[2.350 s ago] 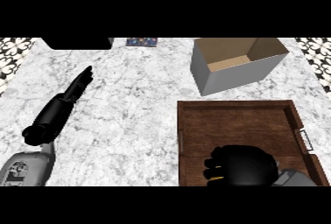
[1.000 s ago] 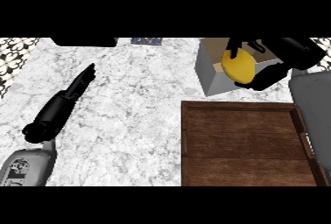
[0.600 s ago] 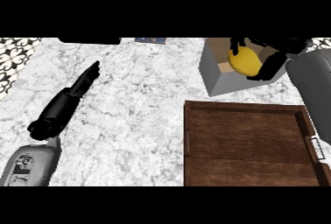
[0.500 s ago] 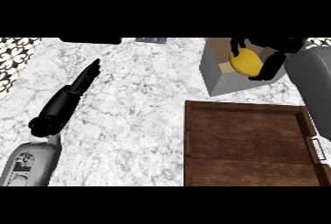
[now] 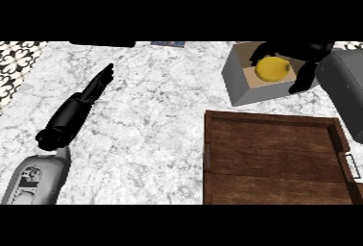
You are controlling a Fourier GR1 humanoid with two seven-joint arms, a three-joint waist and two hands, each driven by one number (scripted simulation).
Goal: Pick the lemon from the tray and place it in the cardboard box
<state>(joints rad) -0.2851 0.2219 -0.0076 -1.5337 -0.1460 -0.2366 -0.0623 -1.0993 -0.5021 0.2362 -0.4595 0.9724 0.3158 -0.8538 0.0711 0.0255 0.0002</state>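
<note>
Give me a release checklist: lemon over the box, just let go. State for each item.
1. Lemon over the box opening: ok, it shows above the box's inside, not its rim.
2. Right hand holding the lemon: no, fingers have opened and are clear of it.
3. Lemon low enough at release: cannot tell, the head view gives no height.
4. Box upright and open: ok, opening faces up.
5. Tray free of the lemon: ok, only bare wood shows.
6. Left hand out of the way: ok, it lies open on the counter, far from the box.
</note>
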